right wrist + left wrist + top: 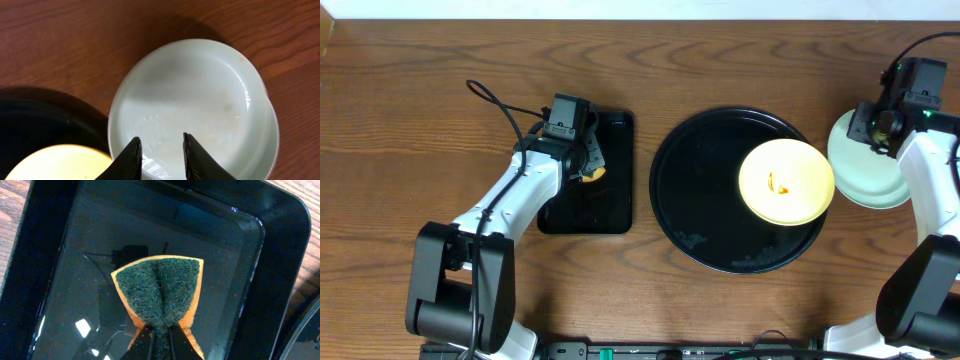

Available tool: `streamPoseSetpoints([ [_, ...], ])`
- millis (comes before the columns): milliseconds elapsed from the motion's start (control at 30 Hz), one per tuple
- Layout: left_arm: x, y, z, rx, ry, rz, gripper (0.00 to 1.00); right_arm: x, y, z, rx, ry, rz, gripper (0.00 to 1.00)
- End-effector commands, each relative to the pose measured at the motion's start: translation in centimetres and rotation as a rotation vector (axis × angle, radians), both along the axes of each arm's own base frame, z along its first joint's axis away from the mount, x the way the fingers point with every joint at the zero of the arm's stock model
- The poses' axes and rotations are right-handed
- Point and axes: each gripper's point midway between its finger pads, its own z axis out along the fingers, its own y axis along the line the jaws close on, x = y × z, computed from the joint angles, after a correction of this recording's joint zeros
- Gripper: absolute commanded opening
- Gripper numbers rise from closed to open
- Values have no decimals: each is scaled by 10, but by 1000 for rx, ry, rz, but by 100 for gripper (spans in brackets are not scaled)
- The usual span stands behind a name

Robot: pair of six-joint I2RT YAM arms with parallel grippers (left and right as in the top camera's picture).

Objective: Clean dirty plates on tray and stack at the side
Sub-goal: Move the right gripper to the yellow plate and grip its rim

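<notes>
A pale yellow plate [786, 181] with an orange-brown smear lies on the right side of the large round black tray [700, 190]; its edge shows in the right wrist view [60, 162]. Two light blue plates [865, 170] sit stacked on the table right of the tray, seen close in the right wrist view [195, 100]. My right gripper [160, 150] is open and empty well above the top blue plate [885, 125]. My left gripper [160, 340] is shut on an orange sponge with a green scouring face [160, 287], held over the rectangular tray [578, 160].
The small rectangular black tray [240, 255] holds a shallow layer of water and sits left of the round tray [620, 200]. A black cable [500, 105] loops above the table along the left arm. Wood table [740, 60] lies all around.
</notes>
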Motion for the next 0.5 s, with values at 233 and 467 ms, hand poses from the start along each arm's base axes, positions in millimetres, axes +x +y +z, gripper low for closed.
streamPoseSetpoints([
  [233,-5,4,-7,16,25,-6,8,-24,45,-19,197,124,121,35],
  [467,-5,4,-8,16,25,-6,7,-56,69,-39,307,259,194,41],
])
